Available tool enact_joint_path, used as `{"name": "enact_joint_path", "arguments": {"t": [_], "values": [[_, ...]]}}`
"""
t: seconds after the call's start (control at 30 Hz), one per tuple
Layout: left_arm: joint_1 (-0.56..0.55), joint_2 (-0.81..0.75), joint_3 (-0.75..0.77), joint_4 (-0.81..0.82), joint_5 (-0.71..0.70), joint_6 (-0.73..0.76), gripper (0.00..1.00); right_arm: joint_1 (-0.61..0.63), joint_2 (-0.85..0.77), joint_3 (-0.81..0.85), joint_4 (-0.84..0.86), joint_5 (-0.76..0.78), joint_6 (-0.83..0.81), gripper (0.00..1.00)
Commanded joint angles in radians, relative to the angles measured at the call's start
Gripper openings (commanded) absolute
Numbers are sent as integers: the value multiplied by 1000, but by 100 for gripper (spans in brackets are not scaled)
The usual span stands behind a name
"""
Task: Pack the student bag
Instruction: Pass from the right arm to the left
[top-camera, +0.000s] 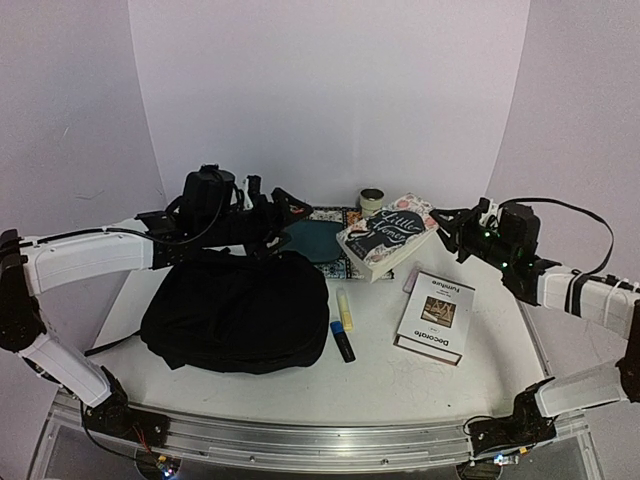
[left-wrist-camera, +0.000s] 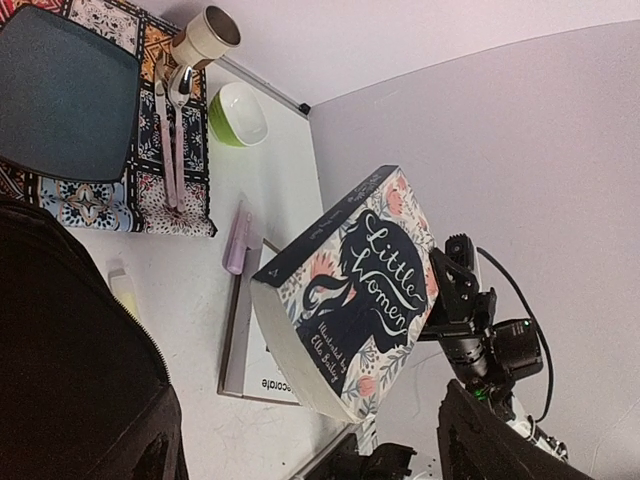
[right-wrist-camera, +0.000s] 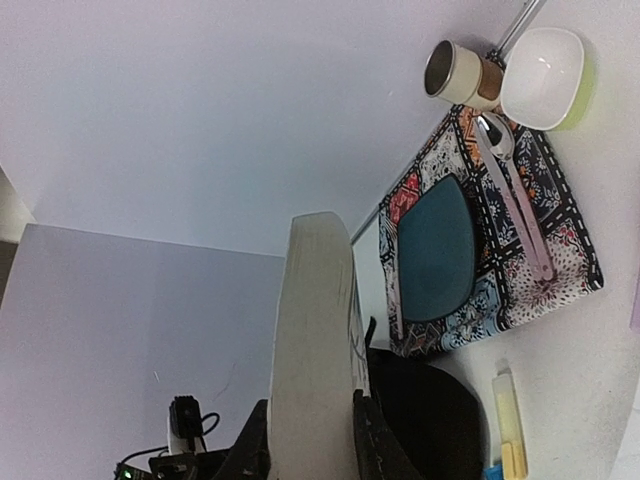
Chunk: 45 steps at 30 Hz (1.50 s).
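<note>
The student bag (top-camera: 235, 310), a big soft black backpack, lies on the table's left half; its zipper edge (left-wrist-camera: 135, 320) shows in the left wrist view. My left gripper (top-camera: 278, 213) hovers open over the bag's far edge with nothing between its fingers (left-wrist-camera: 385, 462). My right gripper (top-camera: 452, 232) is shut on the corner of a thick "Little Women" book (top-camera: 388, 235), holding it tilted in the air right of the bag. In the right wrist view, the book's page edge (right-wrist-camera: 315, 340) stands between my fingers (right-wrist-camera: 372, 445).
A patterned placemat (top-camera: 335, 268) with a teal plate (top-camera: 312, 240) lies behind the bag; a cup (left-wrist-camera: 205, 38), spoon (left-wrist-camera: 176, 120) and green bowl (left-wrist-camera: 238, 113) sit near it. A "Decorate" booklet (top-camera: 437, 315), yellow highlighter (top-camera: 344, 306), blue-black marker (top-camera: 342, 342) and pink eraser-like piece (left-wrist-camera: 237, 240) lie at centre-right.
</note>
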<state>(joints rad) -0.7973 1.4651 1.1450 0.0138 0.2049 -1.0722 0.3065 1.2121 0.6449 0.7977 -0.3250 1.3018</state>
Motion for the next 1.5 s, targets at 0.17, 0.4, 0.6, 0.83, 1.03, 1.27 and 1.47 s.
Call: {"name": "enact_joint_path", "arguments": {"t": [0.17, 0.4, 0.6, 0.83, 1.03, 1.27, 1.47], "values": [[-35, 31, 8, 154, -27, -70, 95, 145, -4, 38, 274, 197, 113, 0], [-48, 58, 13, 168, -40, -94, 99, 197, 34, 64, 346, 256, 125, 0], [-51, 35, -52, 237, -85, -172, 100, 222, 65, 102, 386, 282, 128, 0], [-55, 77, -88, 335, -99, -269, 99, 262, 105, 101, 481, 322, 169, 0], [-56, 131, -68, 417, -95, -286, 96, 288, 125, 109, 534, 325, 201, 0], [-66, 190, -117, 555, -74, -372, 89, 303, 118, 91, 575, 365, 227, 0], [-69, 194, -143, 683, -57, -386, 71, 311, 106, 69, 581, 366, 230, 0]]}}
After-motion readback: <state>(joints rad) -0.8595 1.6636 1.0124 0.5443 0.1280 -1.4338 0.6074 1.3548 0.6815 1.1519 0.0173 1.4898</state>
